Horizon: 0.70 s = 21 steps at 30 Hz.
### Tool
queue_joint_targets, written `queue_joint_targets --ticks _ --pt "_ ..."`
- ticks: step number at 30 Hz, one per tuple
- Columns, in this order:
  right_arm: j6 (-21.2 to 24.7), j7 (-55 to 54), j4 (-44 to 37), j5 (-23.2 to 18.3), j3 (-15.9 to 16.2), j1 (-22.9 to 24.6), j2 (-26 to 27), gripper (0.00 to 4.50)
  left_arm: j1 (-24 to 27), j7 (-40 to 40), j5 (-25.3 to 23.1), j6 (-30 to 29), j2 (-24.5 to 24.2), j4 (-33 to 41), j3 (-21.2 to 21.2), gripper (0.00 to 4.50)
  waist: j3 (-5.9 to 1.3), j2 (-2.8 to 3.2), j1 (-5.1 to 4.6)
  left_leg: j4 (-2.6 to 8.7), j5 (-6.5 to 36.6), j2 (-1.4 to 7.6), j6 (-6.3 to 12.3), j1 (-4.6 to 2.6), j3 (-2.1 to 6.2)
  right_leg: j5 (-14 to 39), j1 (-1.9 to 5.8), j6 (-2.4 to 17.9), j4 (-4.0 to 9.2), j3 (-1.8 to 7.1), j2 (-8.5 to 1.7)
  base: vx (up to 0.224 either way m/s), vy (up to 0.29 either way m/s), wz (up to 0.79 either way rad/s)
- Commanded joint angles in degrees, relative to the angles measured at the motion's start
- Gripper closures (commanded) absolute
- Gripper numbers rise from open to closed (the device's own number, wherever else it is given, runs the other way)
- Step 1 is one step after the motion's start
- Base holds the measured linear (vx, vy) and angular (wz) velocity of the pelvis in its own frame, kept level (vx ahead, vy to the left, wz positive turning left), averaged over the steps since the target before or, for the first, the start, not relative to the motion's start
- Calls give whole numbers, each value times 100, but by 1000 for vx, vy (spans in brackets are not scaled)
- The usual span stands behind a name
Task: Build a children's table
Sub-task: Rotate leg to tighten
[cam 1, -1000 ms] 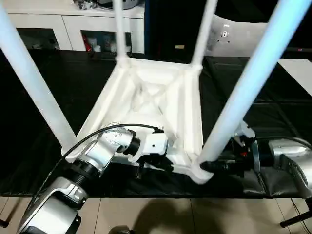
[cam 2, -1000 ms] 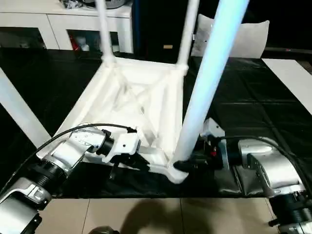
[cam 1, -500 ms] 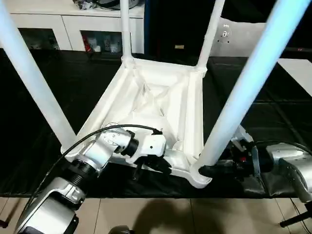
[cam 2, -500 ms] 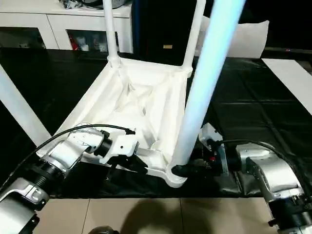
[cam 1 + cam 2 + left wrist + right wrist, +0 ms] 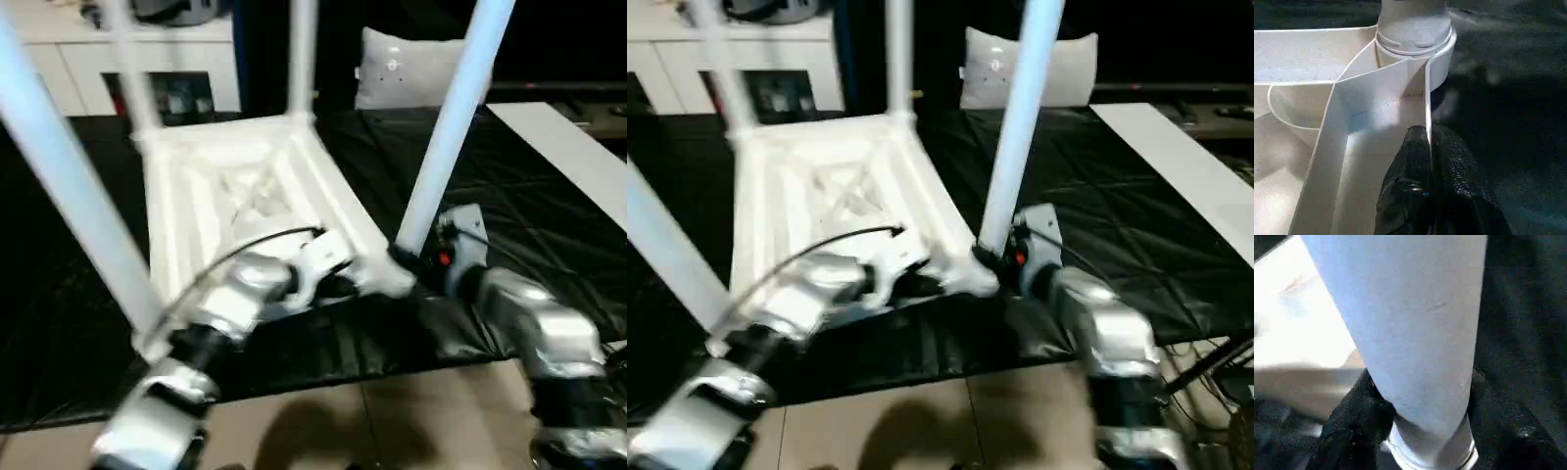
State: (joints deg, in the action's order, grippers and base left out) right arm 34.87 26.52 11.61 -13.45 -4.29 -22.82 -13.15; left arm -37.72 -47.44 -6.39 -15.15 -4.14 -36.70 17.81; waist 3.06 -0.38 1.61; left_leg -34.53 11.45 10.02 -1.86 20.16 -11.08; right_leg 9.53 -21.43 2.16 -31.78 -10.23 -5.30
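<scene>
White table, upside down, gripped at one corner

Head camera: white plastic tabletop (image 5: 245, 186) lying ribbed side up on black mat (image 5: 519, 206), all four legs seated in corner sockets and pointing up. Near right leg (image 5: 446, 127) and near left leg (image 5: 69, 196) large in the foreground; two far legs (image 5: 302, 59) thinner behind. Left gripper (image 5: 341, 282) reaching across to the tabletop's near right corner, cable looping over its silver forearm. Right gripper (image 5: 407, 259) at the foot of the near right leg, from the right. Far behind, white cabinet (image 5: 59, 64) at left and pale cushion (image 5: 402, 73) right of it. Tiled floor (image 5: 392, 431) nearest.

Left wrist camera: black fingertips (image 5: 1418, 147) clenched on the tabletop's thin upright rim wall, one each side, just beside the round corner socket (image 5: 1442, 63) with the leg plugged into it.

Right wrist camera: near right leg very close, black fingers (image 5: 1354, 413) hugging both sides just above the socket collar, grasping the leg.
</scene>
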Motion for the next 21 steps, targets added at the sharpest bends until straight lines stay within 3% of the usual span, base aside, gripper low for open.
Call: queue_joint_targets --ticks 1,3,6,8,11,12,14,15,16,17,18,19,20,21 --pt "-216 -61 99 -89 160 -92 232 192 -124 87 202 54 347 145 32 450 -330 -49 26 390 1874 381 36 -103 294 3199 183 -87 688 317 -607 0 0 0" --pt "-215 -110 101 -7 177 -88 259 179 -119 105 142 53 348 142 58 450 -356 -56 68 422 1527 390 121 -52 280 2771 217 82 595 407 -613 0 0 0" --pt "-166 -110 29 20 158 -36 292 169 -114 114 51 135 278 113 90 450 -381 -56 118 433 1159 423 194 -47 250 2134 215 425 468 490 -613 0 0 0" --pt "-204 9 -138 -23 159 97 223 133 -122 127 -64 308 120 37 123 450 -399 -72 155 419 907 399 291 7 233 1942 264 485 403 517 -613 0 0 0" --pt "-287 243 -472 -182 114 360 34 124 -165 161 -125 543 -54 -95 113 450 -415 -62 218 417 656 423 398 12 223 1605 258 535 352 532 -599 0 0 0" --pt "-369 355 -594 -161 136 483 -88 106 -199 174 -163 696 -125 -170 119 450 -413 -96 233 420 631 433 416 -6 208 1535 243 547 347 538 -585 0 0 0" --pt "-458 563 -825 -78 180 768 -392 86 -283 231 -277 1039 -308 -373 130 450 -387 -69 291 431 817 423 414 -17 210 1787 251 410 390 531 -584 0 0 0" --pt "-319 716 -960 -259 81 887 -455 86 -323 256 -329 1207 -400 -470 132 450 -387 -69 291 431 817 423 414 -17 210 1787 251 410 390 531 -584 0 0 0" --pt "-297 848 -1089 -321 51 1002 -555 75 -346 232 -348 1377 -483 -535 124 450 -368 -79 288 443 961 395 422 2 216 2073 263 281 447 504 -577 0 0 0" --pt "-255 973 -1257 -411 -2 1139 -644 63 -354 188 -351 1533 -551 -577 116 450 -364 -37 290 443 1105 404 355 -33 224 2306 238 180 491 496 -585 0 0 0" --pt "-258 976 -1267 -415 -9 1147 -648 53 -354 184 -346 1538 -556 -577 110 450 -365 -55 275 449 1159 404 308 -36 231 2411 237 138 500 484 -574 0 0 0" --pt "-275 1029 -1385 -493 -96 1240 -685 41 -362 142 -280 1616 -620 -590 43 450 -364 -53 267 453 1165 407 287 -38 235 2432 231 143 503 484 -578 0 0 0" --pt "-301 1086 -1453 -568 -159 1296 -703 31 -359 59 -230 1715 -670 -588 15 450 -362 -15 265 451 1191 405 267 -39 240 2457 224 158 510 479 -585 0 0 0" --pt "-463 1100 -1518 -597 -238 1378 -738 20 -354 -119 -168 1896 -763 -594 10 450 -368 -31 260 449 1203 415 260 -47 239 2427 217 166 513 485 -584 0 0 0"
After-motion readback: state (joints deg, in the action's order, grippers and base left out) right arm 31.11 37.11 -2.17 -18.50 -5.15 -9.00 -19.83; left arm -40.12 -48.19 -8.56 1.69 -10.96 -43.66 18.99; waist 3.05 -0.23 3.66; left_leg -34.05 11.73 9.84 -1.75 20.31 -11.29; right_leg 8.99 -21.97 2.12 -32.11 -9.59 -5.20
